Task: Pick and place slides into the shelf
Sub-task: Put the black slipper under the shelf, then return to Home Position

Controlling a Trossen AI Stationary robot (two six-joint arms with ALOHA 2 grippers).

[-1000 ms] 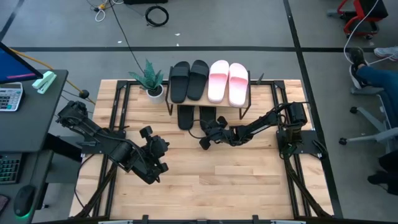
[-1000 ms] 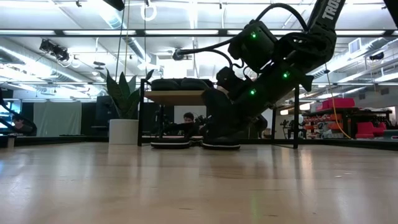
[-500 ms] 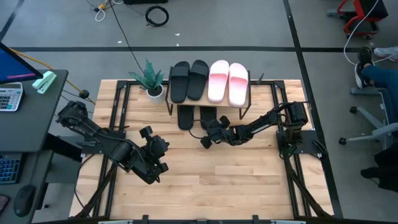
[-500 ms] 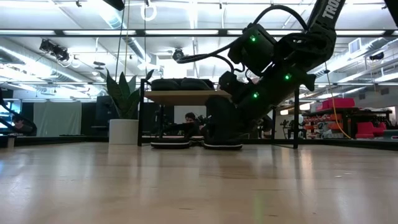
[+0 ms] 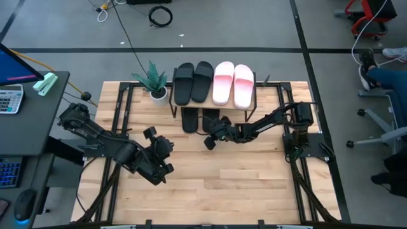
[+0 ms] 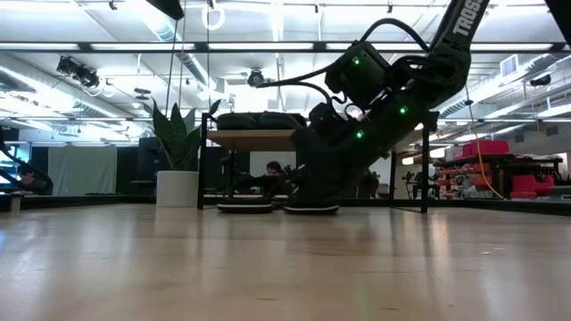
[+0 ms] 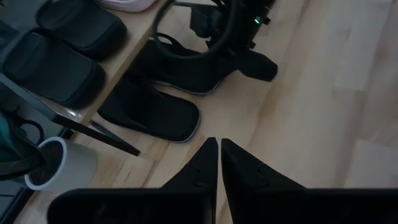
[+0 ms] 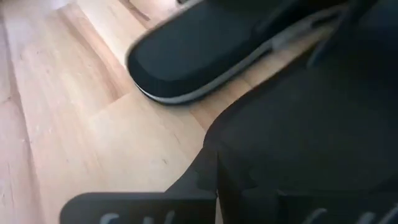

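Note:
The shelf (image 5: pixel 230 107) stands at the table's far edge, with two black slides (image 5: pixel 193 81) and two pink slides (image 5: pixel 233 84) on its top board. Two more black slides lie on the table, their toes under the shelf. My right gripper (image 5: pixel 215 129) is shut and presses against the right one (image 5: pixel 212 116), whose sole rests flat on the table (image 6: pixel 310 209). The left one (image 5: pixel 189 119) lies free beside it (image 7: pixel 149 112). My left gripper (image 7: pixel 219 149) is shut and holds nothing, hovering near the table's middle (image 5: pixel 164 147). My right gripper pushes the black slide near its heel end, coming from above and slanting in from the table's right. Its own body hides the exact place of contact. The slide lies flat on its sole, and its heel end (image 5: pixel 208 144) points toward the near edge.
A potted plant (image 5: pixel 152 79) stands left of the shelf. The shelf's thin black legs (image 6: pixel 203 169) flank the space below its board. Bare wooden tabletop spreads across the near half (image 5: pixel 222 184). A desk with a calculator (image 5: pixel 9 98) is off to the left.
My right gripper has moved toward the far edge and slightly left, toward the shelf. The black slide it pushes has slid along the table with it, farther under the top board and closer to the other black slide.

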